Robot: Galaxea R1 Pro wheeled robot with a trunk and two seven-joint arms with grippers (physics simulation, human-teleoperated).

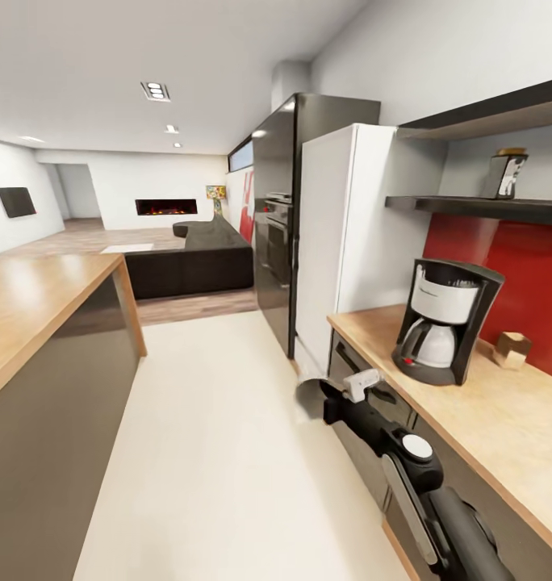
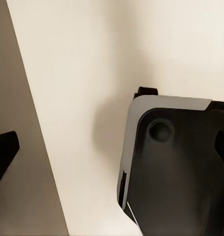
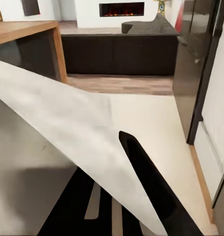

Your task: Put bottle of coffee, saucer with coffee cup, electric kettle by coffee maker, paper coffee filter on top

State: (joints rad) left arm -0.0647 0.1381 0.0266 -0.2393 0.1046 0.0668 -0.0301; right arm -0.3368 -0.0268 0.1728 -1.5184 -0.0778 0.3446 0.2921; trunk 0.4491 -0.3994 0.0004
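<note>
Your right gripper [image 3: 141,167] pinches the flat white paper coffee filter [image 3: 68,123]; left gripper's state unclear. Black-and-white coffee maker [image 1: 443,320] sits on the wooden countertop [image 1: 502,428].

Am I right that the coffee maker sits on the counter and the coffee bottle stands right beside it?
Not quite. The coffee maker is on the counter, but the coffee bottle stands up on the wall shelf above, as the head view shows.

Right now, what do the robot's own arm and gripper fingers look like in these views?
In the head view the right arm is glossy black, built of rounded segments, with a white round cap on one joint and a white block near the wrist. In the right wrist view a finger is a long, flat, black tapering blade.
</note>
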